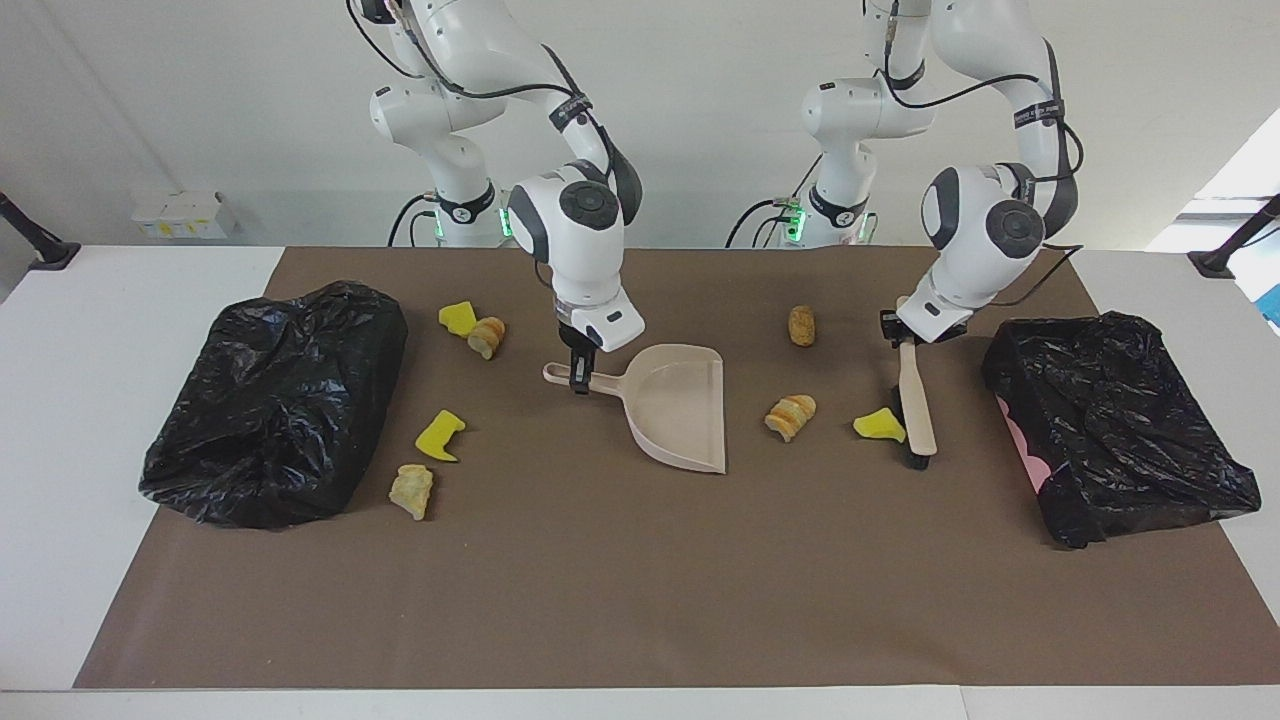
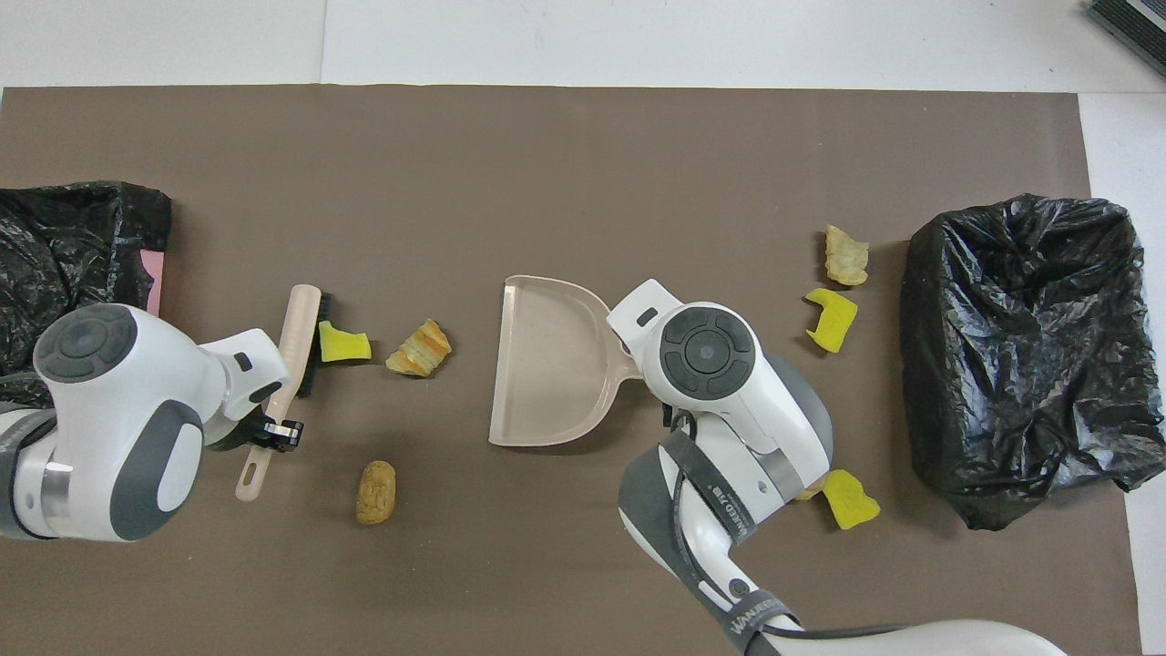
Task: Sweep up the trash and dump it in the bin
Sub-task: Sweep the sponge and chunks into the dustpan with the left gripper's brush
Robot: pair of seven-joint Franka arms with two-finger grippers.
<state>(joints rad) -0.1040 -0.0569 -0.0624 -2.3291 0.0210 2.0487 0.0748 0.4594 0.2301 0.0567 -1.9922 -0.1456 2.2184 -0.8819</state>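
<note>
Clamping the brush (image 1: 916,400) handle, the left gripper (image 1: 893,330) sets its bristles against a yellow chunk (image 1: 879,425), while the right gripper (image 1: 579,378) is loosened around the dustpan (image 1: 678,405) handle, mouth turned toward that trash, probably to catch it.

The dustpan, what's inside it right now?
The dustpan is bare inside; all the chunks still lie on the brown mat. In the overhead view the right arm's end effector covers its handle.
</note>
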